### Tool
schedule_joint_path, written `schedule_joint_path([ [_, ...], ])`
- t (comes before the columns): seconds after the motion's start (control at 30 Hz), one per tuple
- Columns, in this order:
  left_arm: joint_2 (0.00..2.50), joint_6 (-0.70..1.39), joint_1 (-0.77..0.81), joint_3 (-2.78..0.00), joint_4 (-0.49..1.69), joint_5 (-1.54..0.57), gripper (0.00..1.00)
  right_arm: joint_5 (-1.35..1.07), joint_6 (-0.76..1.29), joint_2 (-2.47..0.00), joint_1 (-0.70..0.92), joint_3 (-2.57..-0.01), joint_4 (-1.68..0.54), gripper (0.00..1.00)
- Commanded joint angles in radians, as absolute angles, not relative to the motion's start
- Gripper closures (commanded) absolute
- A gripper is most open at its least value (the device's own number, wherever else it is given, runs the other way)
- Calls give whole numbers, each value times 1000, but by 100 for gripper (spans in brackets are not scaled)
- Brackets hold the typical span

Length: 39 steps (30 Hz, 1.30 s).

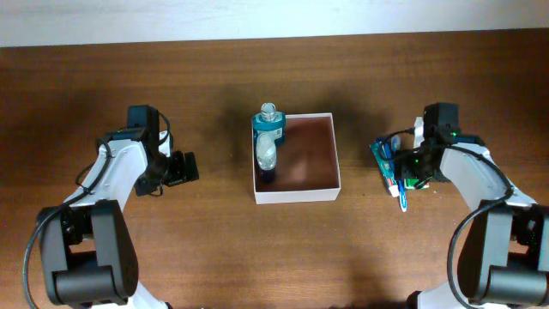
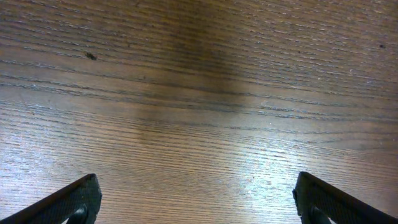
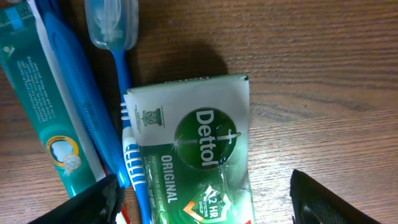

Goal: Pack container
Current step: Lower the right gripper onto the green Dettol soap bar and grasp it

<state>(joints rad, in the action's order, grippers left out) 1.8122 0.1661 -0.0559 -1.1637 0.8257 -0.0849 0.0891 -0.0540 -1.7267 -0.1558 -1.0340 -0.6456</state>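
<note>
Soap (image 3: 199,162) sits between the right gripper's (image 3: 202,190) spread fingers (image 3: 93,202), untouched, apparently lined up for a pick, while the left gripper (image 2: 196,193) hangs wide open off to the side and the container (image 1: 296,196) waits in the middle, bottles (image 1: 268,142) against its left wall.

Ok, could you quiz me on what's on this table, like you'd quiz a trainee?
1. True or false: the container is empty.
2. What lies on the table between the right arm's fingers? A) a green Dettol soap B) a spoon C) a cup
3. Fill in: the left arm's fingers hover wide open over bare ____.
Key: 1 false, bottles are in its left side; 2 A; 3 table.
</note>
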Motion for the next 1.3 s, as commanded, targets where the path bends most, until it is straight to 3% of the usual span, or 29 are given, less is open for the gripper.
schedule_joint_path([
  [0.0, 1818, 164, -60, -1160, 826, -81, 1, 103, -57, -1748, -159, -1047, -642, 21],
  [0.13, 1818, 164, -60, -1160, 826, -81, 1, 102, -57, -1766, -159, -1046, -637, 23],
  [0.4, 1818, 164, -60, -1160, 826, -81, 1, 102, -56, -1787, -159, -1046, -620, 42],
  [0.53, 1818, 164, -60, -1160, 826, -81, 1, 102, -56, -1787, -159, -1046, -619, 45],
  [0.83, 1818, 164, -60, -1160, 826, -81, 1, 97, -56, -1787, -159, -1049, -607, 46],
  [0.97, 1818, 164, -60, -1160, 826, -81, 1, 98, -56, -1785, -159, -1081, -623, 34],
  [1.27, 1818, 164, -60, -1160, 826, -81, 1, 97, -75, -1785, -170, -1111, -659, 29],
])
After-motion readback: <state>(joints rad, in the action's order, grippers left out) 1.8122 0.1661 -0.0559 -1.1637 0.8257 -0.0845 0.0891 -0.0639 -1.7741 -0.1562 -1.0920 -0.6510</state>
